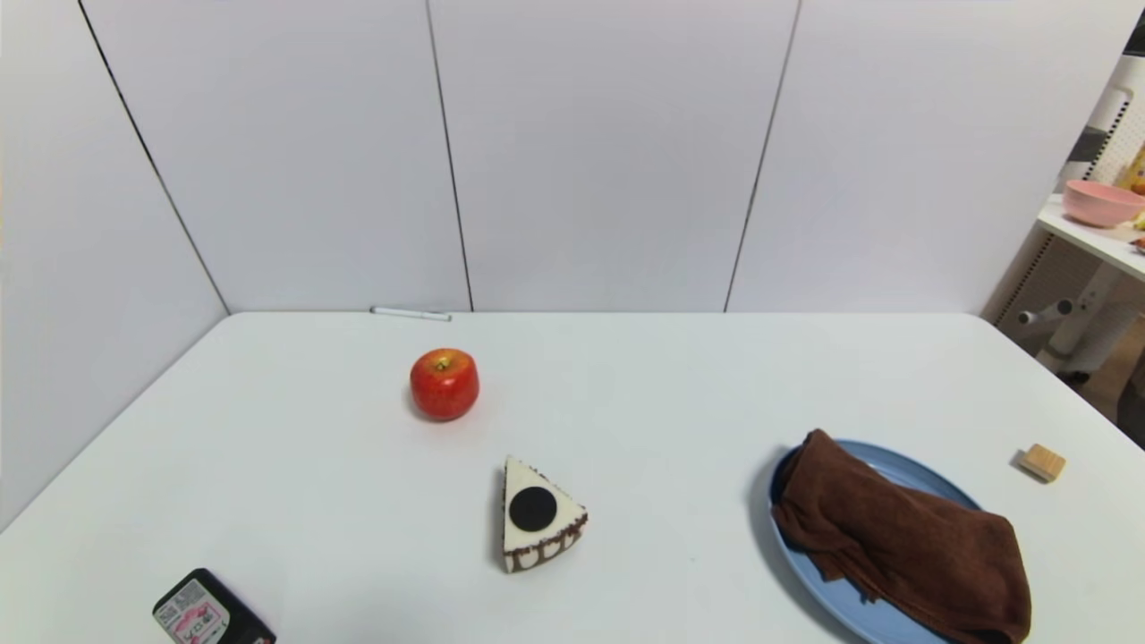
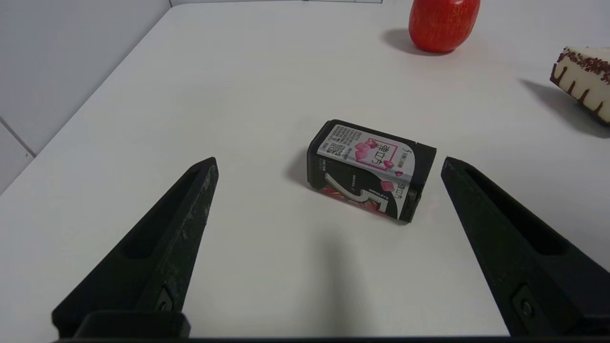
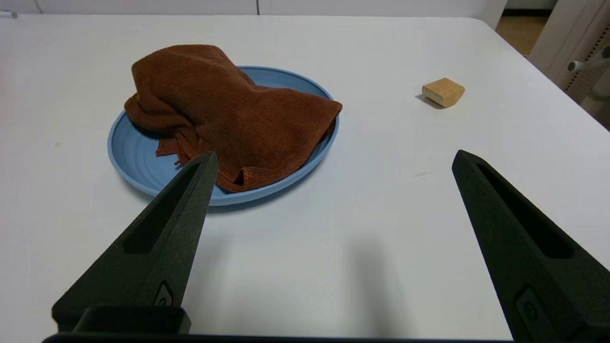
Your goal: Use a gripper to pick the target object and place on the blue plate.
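Note:
The dark brown towel (image 1: 903, 537) (image 3: 228, 112) lies rumpled across the blue plate (image 1: 809, 563) (image 3: 133, 152) at the table's near right, one end hanging over the rim. In the right wrist view my right gripper (image 3: 333, 159) hovers open over bare table, drawn back from the plate, with nothing between its fingers (image 3: 162, 238). My left gripper (image 2: 329, 162) is open too, low over the table's near left, its fingers empty. Neither gripper shows in the head view.
A red apple (image 1: 445, 384) (image 2: 443, 21) stands mid-table, with a cake wedge (image 1: 537, 514) (image 2: 584, 81) in front of it. A black gum box (image 1: 210, 613) (image 2: 371, 169) lies just beyond the left gripper. A small wooden block (image 1: 1043, 461) (image 3: 443, 91) sits right of the plate. A pink bowl (image 1: 1102, 202) rests on a side shelf.

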Action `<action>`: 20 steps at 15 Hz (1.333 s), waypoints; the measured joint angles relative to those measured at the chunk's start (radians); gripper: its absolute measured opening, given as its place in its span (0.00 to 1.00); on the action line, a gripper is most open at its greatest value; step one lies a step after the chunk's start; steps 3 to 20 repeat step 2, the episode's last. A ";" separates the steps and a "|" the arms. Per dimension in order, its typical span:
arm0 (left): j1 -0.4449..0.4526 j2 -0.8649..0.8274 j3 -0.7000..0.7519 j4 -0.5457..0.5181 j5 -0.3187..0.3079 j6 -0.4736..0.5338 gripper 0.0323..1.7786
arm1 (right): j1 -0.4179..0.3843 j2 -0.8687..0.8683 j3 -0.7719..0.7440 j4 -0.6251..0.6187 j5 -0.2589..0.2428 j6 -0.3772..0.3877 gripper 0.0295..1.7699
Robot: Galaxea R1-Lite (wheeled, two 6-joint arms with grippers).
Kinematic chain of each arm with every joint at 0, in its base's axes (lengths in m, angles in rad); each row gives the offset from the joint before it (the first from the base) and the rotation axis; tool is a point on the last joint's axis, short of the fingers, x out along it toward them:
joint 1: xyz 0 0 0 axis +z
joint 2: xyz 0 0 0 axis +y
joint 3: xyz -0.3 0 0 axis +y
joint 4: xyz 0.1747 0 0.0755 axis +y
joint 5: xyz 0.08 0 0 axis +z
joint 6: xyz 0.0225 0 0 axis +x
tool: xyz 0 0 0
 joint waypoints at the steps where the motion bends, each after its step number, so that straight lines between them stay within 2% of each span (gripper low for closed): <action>1: 0.000 0.000 0.000 0.000 0.000 0.000 0.95 | 0.000 0.000 0.000 -0.001 -0.003 0.016 0.96; 20: 0.000 0.000 0.000 0.000 0.000 0.000 0.95 | 0.000 0.000 0.000 -0.001 -0.004 0.022 0.96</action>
